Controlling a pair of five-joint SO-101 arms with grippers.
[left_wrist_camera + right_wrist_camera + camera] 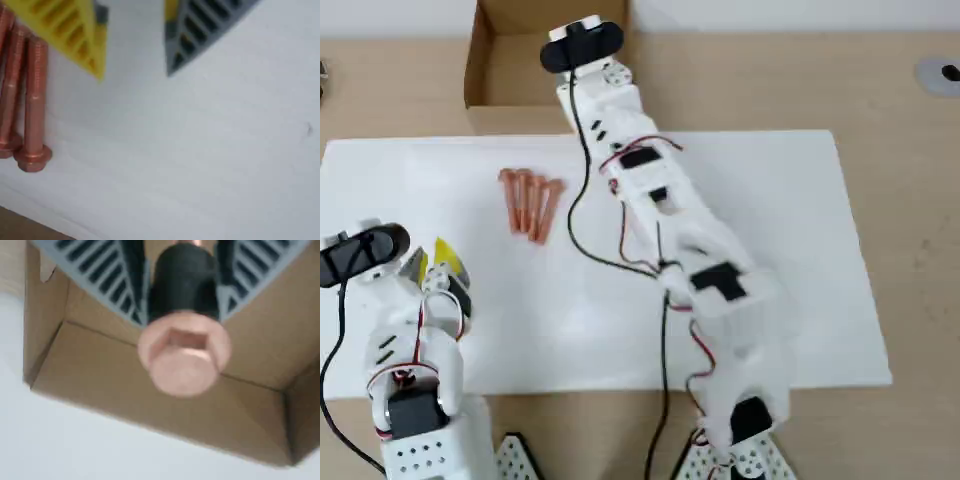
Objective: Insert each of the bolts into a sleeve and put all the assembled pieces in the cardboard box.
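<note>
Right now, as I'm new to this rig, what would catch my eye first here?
The right pincer above the cardboard box, clamped on a black sleeve with a copper bolt through it. Next, the loose copper bolts bunched on the white sheet, near the open left pincer.

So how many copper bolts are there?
5. Four copper-coloured metal bolts lie side by side on the white sheet; a fifth, in a black sleeve, is held by the right pincer above the brown cardboard box. More could be hidden inside the box.
</note>
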